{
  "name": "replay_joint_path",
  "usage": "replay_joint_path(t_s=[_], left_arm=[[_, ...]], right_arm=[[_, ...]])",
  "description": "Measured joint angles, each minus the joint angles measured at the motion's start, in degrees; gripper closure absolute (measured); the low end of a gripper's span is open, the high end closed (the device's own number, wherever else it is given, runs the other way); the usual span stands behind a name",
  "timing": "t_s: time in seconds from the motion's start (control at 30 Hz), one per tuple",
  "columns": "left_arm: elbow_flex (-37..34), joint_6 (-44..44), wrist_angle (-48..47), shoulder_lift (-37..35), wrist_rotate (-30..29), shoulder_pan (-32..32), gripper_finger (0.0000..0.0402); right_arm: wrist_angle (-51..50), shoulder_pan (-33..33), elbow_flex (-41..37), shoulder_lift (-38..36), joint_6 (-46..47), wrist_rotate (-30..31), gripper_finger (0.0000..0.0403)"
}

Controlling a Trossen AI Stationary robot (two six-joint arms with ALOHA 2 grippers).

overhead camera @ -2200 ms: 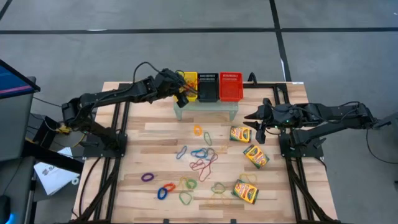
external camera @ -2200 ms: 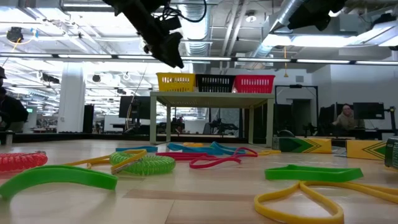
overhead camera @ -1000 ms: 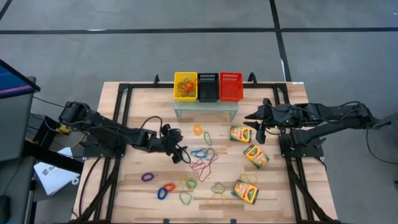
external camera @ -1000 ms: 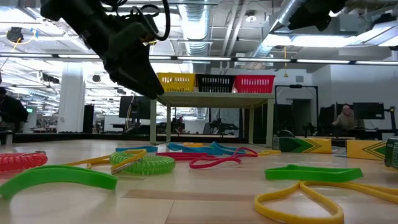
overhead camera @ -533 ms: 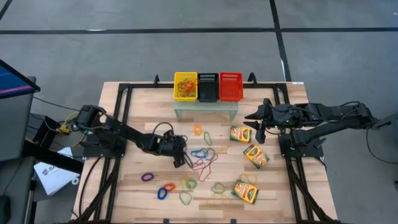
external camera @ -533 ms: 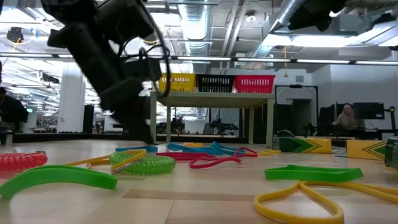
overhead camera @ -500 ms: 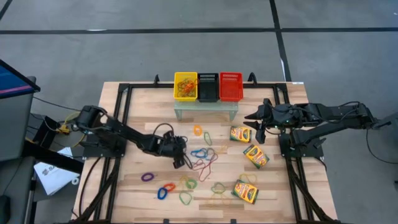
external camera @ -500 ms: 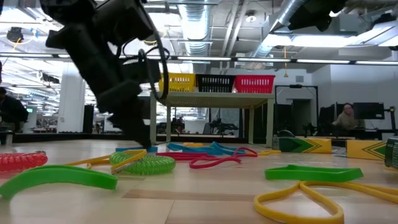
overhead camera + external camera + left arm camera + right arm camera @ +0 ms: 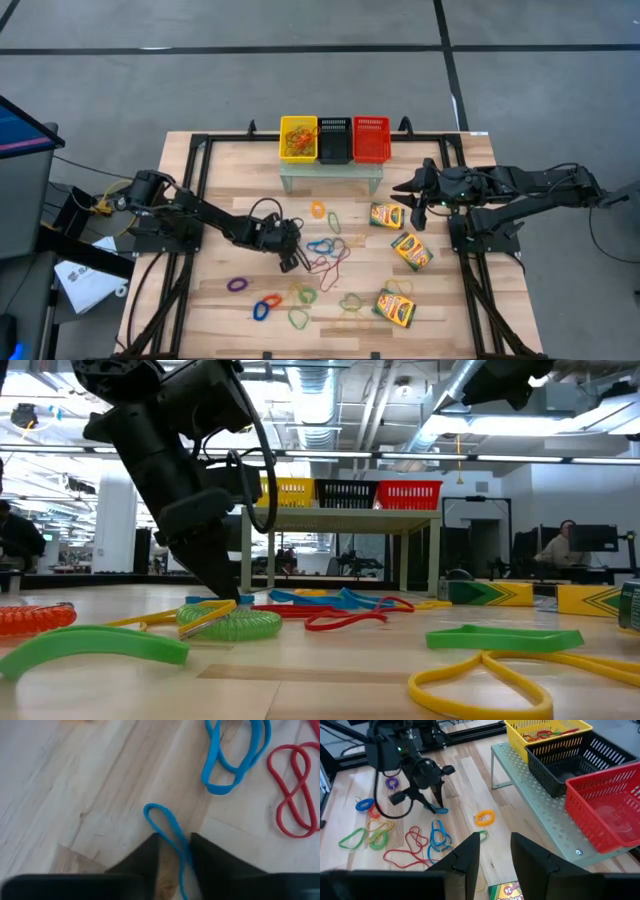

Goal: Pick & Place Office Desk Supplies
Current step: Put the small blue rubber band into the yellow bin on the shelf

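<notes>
Rubber bands of several colours lie loose on the wooden table (image 9: 230,215). Three crayon boxes (image 9: 386,216) (image 9: 411,251) (image 9: 396,308) lie flat toward its right side. My left gripper (image 9: 292,260) (image 9: 226,594) is down at the table, slanting steeply, over a thin blue rubber band (image 9: 167,822) (image 9: 439,810), which runs between its fingers. My right gripper (image 9: 400,187) (image 9: 495,845) hangs high over the right side, by the shelf. A narrow gap shows between its fingers and nothing is in it. My left gripper has the blue rubber band's middle stretch (image 9: 177,845) between its two fingers (image 9: 150,852), both strands of the narrow loop together. The fingers come from above, slanting, and lie along the loop. The band lies flat on the wood, its rounded end (image 9: 152,811) ahead of the fingertips.
A yellow basket (image 9: 298,138) holding bands, a black basket (image 9: 334,140) and a red basket (image 9: 371,138) stand on a low shelf (image 9: 330,176) at the table's far edge. Blue bands (image 9: 322,245), red bands (image 9: 330,266) and an orange one (image 9: 318,209) lie beside my left gripper.
My left gripper has come down from above the table onto the blue rubber band, moving far across from the baskets toward the near edge and tipping more steeply downward. The band has stayed flat on the wood. My right arm has kept still.
</notes>
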Motion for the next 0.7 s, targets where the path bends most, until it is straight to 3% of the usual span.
replay_joint_path(t_s=[0.13,0.4,0.7], left_arm=[[0.0,-0.7,0.1,-0.1,1.1,0.2,0.0389],[-0.4,-1.7,1.3,-2.9,1.4,-0.1,0.0400],[-0.5,-1.2,0.4,-16.9,-4.2,-0.2,0.0401]], right_arm=[[0.0,0.0,0.0,0.0,1.2,0.0,0.0295],[0.0,0.0,0.0,0.0,2.5,-0.1,0.0295],[-0.1,0.0,0.0,0.0,2.8,-0.1,0.0295]])
